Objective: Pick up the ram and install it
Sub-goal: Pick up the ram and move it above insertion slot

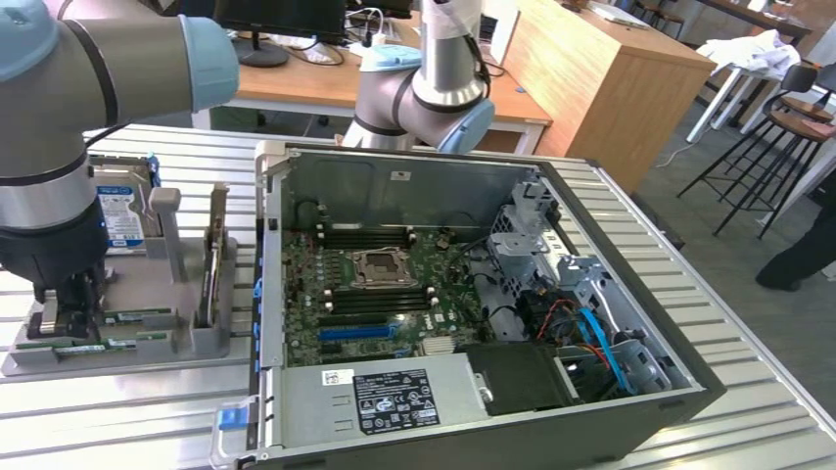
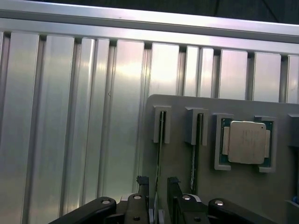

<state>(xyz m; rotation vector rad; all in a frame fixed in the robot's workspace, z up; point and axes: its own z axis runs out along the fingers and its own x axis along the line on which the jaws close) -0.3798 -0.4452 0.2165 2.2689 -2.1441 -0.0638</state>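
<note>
While the claw stands with its jaws apart, the ram runs on edge between them, seated in a slot of the grey fixture plate on the ribbed counter. Its twin stick stands parallel just beside it, with a processor chip beyond. Bare counter spreads past the plate's other edge, and the open computer case sits near the plate on the exterior view's right.

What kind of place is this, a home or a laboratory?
Probably a robotics laboratory in an office: a robot arm works over a ribbed metal table holding an open computer case, with wooden desks behind.
</note>
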